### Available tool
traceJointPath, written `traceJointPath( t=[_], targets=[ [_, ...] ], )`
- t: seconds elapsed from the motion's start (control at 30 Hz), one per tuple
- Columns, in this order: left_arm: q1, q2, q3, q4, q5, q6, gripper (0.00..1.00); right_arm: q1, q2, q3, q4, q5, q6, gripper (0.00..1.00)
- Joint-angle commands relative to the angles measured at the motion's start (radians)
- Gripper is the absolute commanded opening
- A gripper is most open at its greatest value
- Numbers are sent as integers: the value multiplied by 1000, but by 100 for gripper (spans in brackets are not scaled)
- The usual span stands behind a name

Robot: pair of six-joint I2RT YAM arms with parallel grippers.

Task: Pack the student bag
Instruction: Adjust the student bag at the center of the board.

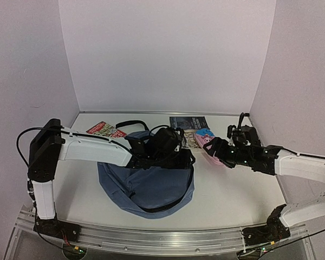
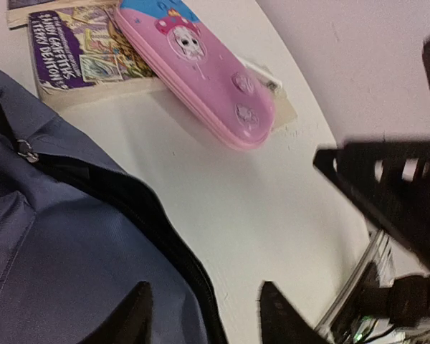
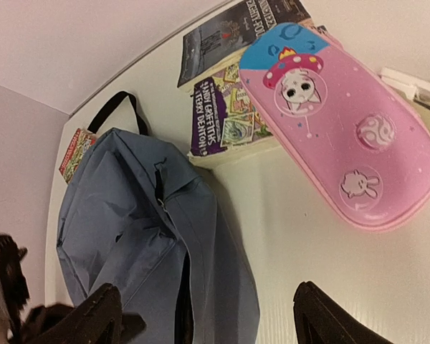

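Slate-blue student bag (image 1: pixel 146 189) lies slumped (soft, rumpled, dark-lined).

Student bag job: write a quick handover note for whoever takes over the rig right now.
Left gripper: open, over the rim of the student bag, holding nothing.
Right gripper: open, empty, near the pink pencil case.
Bag lies flat, partly unzipped.
Pencil case rests on the purple book, dark book behind it, red book beyond the bag.
Done: nothing visibly packed.
Left: load items, zip up.
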Motion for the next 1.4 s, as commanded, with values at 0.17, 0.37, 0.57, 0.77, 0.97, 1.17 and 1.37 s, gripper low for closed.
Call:
traceJointPath(
  t=[0.17, 0.37, 0.57, 0.77, 0.97, 1.17, 1.37],
  targets=[
    [21, -142, -84, 17, -184, 5, 72, 103, -52, -102, 70, -174, 157, 76],
    [27, -207, -163, -64, -196, -49, 73, 268, -23, -165, 124, -139, 304, 59],
    [27, -218, -202, -61, -189, -82, 73, 316, 14, -241, 211, -167, 394, 52],
    [27, -216, -218, -15, -171, -97, 73, 334, 89, -239, 277, -177, 404, 42],
    [28, -184, -191, -23, -111, -63, 73, 340, 106, -248, 280, -165, 416, 14],
    [0, -151, -173, 52, 11, 48, 73, 341, 93, -291, 284, -128, 421, 0],
    [-18, -50, -72, 39, 169, 93, 75, 341, 127, -306, 301, -114, 414, 0]
  ],
)
